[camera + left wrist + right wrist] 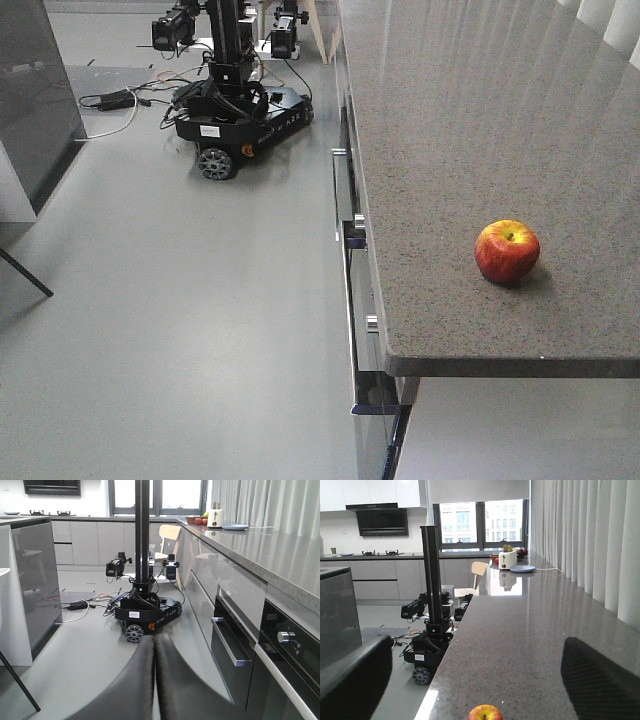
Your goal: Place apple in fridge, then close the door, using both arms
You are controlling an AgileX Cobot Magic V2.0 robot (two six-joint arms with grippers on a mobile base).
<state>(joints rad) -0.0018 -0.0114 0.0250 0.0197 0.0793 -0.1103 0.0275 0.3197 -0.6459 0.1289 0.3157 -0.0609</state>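
Since the round, shiny red-and-yellow apple (507, 250) sits alone on the speckled grey stone counter (450, 110), at the lower right of the front view, I think the job has not begun: it must be picked up, put in the fridge, and the door shut. The black right gripper (477, 645) has its fingers wide apart, the apple low in the middle of its view and untouched; the black left gripper (154, 647) has its fingers pressed together on nothing. The apple looks smooth and whole, yellow dimple up.
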